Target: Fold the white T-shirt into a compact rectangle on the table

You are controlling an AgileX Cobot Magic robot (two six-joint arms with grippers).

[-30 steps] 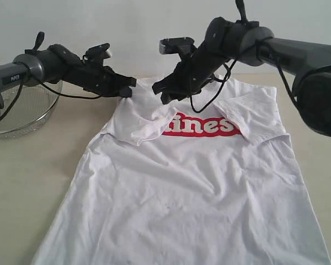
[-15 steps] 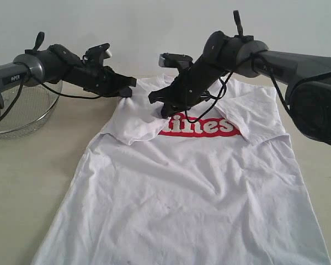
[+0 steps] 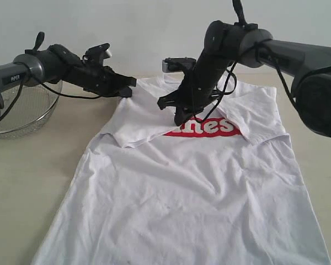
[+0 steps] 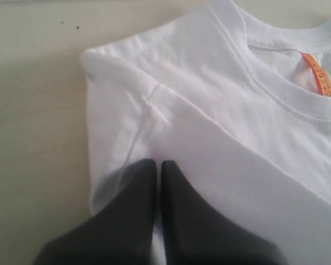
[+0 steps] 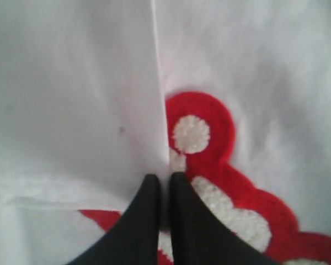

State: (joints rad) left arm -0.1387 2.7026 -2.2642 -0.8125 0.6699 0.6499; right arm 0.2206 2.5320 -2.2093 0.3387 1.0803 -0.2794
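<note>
Centrally, the white T-shirt (image 3: 182,187) is spread on the table (image 3: 27,182), which is left bare beside its side edges. The left tool (image 3: 127,88) is pressed together at the shoulder fold (image 4: 116,99); the folded sleeve's edge (image 5: 157,110) is pinched by the right tool (image 3: 179,117).

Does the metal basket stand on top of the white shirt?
No, the basket stands on the table beside the shirt, not touching it.

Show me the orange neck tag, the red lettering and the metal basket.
orange neck tag (image 4: 318,76), left wrist view, its middle.
red lettering (image 3: 212,127), exterior view, middle visible letter.
metal basket (image 3: 33,110), exterior view, mesh wall.
</note>
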